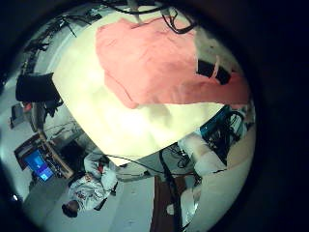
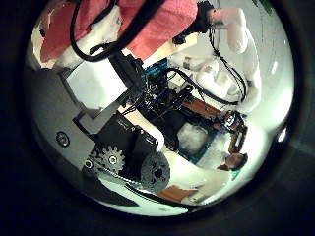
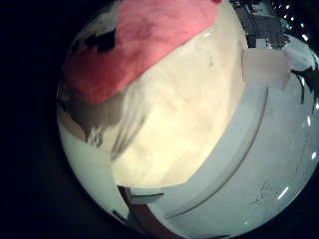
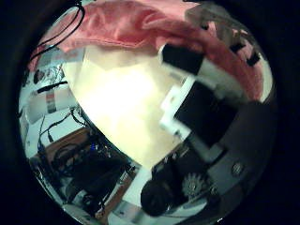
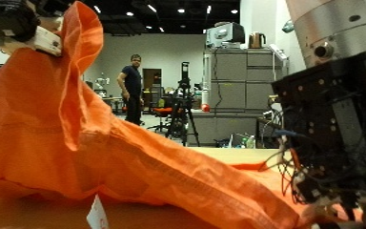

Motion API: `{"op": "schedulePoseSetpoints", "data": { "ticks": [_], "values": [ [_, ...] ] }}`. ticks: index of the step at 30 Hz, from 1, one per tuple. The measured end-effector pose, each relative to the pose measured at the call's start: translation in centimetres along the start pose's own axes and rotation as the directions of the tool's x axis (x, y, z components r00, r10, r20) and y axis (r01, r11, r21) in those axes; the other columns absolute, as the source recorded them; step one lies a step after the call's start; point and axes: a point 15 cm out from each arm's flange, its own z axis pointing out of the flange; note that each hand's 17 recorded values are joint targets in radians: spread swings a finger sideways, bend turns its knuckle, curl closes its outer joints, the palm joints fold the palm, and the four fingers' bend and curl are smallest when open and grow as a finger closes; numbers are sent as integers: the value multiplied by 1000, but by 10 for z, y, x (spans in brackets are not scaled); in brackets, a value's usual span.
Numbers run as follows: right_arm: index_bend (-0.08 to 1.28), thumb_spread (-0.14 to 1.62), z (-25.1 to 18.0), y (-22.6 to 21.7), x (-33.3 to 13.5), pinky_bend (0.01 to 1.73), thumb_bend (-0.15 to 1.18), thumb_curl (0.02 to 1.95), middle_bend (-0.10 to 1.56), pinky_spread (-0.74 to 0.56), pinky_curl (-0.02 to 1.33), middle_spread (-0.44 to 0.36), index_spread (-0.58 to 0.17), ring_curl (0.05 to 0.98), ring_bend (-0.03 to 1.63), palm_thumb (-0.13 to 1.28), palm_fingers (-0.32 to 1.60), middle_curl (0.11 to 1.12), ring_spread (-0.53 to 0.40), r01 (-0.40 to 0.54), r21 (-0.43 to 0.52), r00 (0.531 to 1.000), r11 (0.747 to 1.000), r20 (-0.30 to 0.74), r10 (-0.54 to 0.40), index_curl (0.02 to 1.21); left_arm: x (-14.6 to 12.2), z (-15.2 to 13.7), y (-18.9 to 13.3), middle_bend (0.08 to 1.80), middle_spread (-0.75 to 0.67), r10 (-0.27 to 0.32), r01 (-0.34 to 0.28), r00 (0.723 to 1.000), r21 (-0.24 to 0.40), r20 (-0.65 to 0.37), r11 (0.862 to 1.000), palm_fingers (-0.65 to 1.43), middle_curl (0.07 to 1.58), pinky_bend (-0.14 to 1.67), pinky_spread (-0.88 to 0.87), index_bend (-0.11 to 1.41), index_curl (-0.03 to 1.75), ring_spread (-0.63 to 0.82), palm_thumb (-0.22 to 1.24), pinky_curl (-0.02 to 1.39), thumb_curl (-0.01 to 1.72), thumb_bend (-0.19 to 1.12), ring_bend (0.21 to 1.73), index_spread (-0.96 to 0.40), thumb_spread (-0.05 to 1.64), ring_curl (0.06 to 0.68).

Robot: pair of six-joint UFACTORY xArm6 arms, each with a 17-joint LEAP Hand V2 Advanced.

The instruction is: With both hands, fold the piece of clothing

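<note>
An orange garment [image 5: 94, 143] is stretched between both hands over the tan table [image 5: 240, 156]. My left hand [image 5: 18, 24] is raised high with its fingers curled on one end of the cloth, which hangs from it in a steep drape. My right hand [image 5: 317, 202] sits low by the table, fingers curled down onto the other, tapering end. The left little finger side palm view looks down on the garment [image 1: 154, 58] spread over the table. In the right thumb side palm view a finger [image 4: 187, 80] reaches onto the cloth's edge [image 4: 141, 28].
A small white tag [image 5: 97, 212] stands on the table in front of the garment. A pale box [image 3: 264, 68] sits at the table's edge. Behind the table stand a grey cabinet [image 5: 240, 91] and a tripod [image 5: 183, 105].
</note>
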Motion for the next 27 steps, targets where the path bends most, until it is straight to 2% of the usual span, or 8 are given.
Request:
{"op": "schedulePoseSetpoints", "data": {
  "ticks": [8,17,22,27],
  "values": [
    [962,1227,-55,2,24,1193,55,443,1162,-337,757,-154,-313,690,1265,1045,1129,841,-252,-52,31,998,998,21,52,892,-2,-12,10,1055,-547,-3,2,1000,-31,-18,1000,1129,545,665,-812,190,924,-613,740,466,310,-19,769,-720,1066,433],
    [1002,1231,-131,-35,56,1216,22,481,1202,-304,803,-141,-288,724,1287,1071,1095,850,-244,-115,133,993,984,27,112,910,-20,-43,-1,1055,-546,-20,20,1000,-21,-18,1000,1128,546,667,-811,191,924,-612,743,465,311,-18,772,-713,1071,431],
    [1012,1232,-156,-73,78,1207,0,497,1213,-287,826,-137,-279,737,1291,1081,1086,849,-243,-162,141,986,977,54,155,911,-37,-62,-20,1061,-543,-69,70,997,14,-26,997,1120,547,659,-807,190,922,-613,749,464,312,-16,773,-710,1075,432],
    [1015,1233,-165,-115,98,1196,-8,507,1224,-283,848,-141,-275,745,1294,1080,1079,847,-243,-200,124,979,972,70,193,911,-61,-73,-57,1061,-538,-138,139,990,73,-20,988,1115,550,642,-805,192,922,-615,754,462,312,-17,777,-708,1077,433]
  ]
}}
